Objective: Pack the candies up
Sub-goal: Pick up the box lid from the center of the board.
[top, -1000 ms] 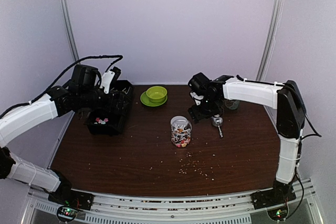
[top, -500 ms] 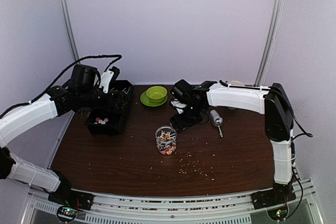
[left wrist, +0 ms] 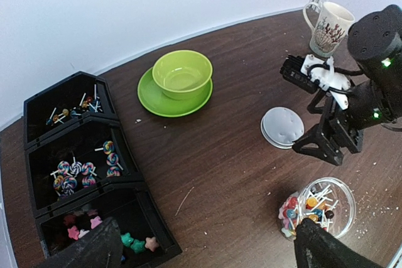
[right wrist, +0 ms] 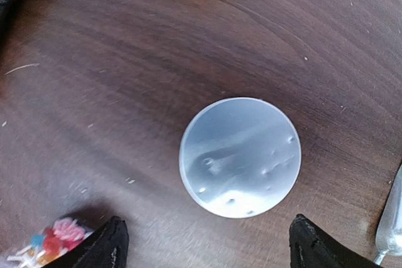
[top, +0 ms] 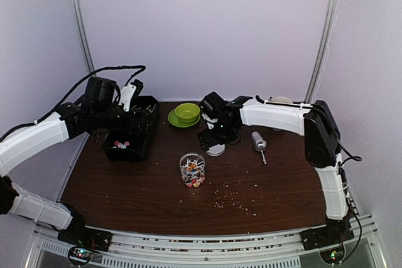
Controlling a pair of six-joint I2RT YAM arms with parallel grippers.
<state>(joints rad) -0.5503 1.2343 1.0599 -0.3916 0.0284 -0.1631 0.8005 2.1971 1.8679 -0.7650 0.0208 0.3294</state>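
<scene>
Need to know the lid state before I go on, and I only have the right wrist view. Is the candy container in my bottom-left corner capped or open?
Observer: Open. The jar stands upright with no cap and has candies inside. The white lid lies flat and apart from it, farther from the arm bases.
Operator: Left arm?
Observer: The left gripper hovers open over the near end of the black tray, at the table's left rear.
Operator: Tray emptied?
Observer: No. All three compartments hold candies, with swirl lollipops in the middle one and star pieces in the one under the gripper.
</scene>
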